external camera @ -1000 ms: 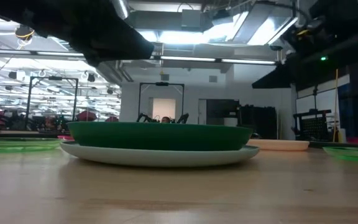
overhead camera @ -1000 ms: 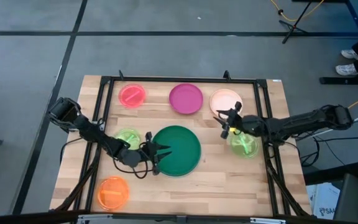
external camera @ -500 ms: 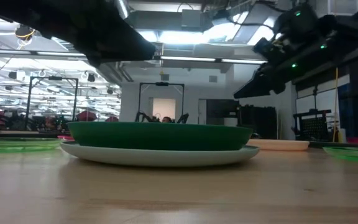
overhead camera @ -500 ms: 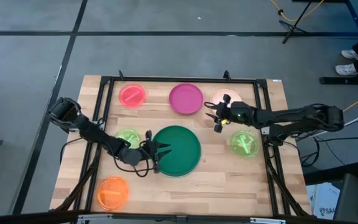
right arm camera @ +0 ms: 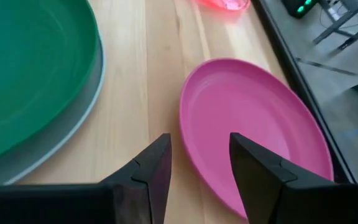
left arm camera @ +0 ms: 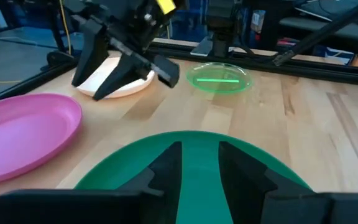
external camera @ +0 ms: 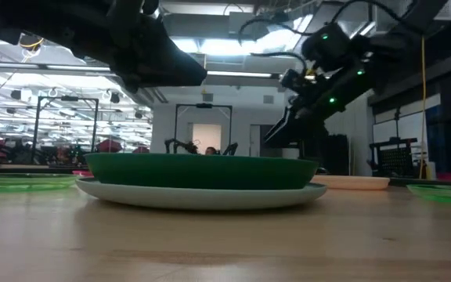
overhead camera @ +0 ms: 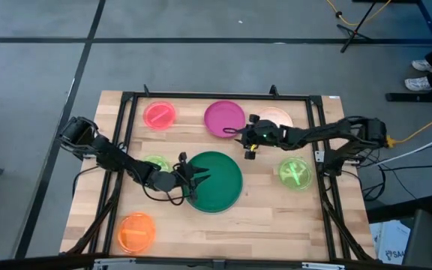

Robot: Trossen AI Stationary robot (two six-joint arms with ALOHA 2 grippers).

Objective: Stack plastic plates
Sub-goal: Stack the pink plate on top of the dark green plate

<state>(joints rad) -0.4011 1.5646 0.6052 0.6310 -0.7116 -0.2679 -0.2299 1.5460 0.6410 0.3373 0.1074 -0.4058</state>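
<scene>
The right claw (overhead camera: 240, 138) hangs with its fingers partly spread just above the near rim of the magenta plate (overhead camera: 224, 118), the peach plate (overhead camera: 277, 118) close behind it. The left claw (overhead camera: 193, 178), fingers also apart, hovers over the edge of the dark green plate (overhead camera: 220, 184), which sits nested on the light blue plate (right arm camera: 73, 127) on the bench (overhead camera: 276, 217).
</scene>
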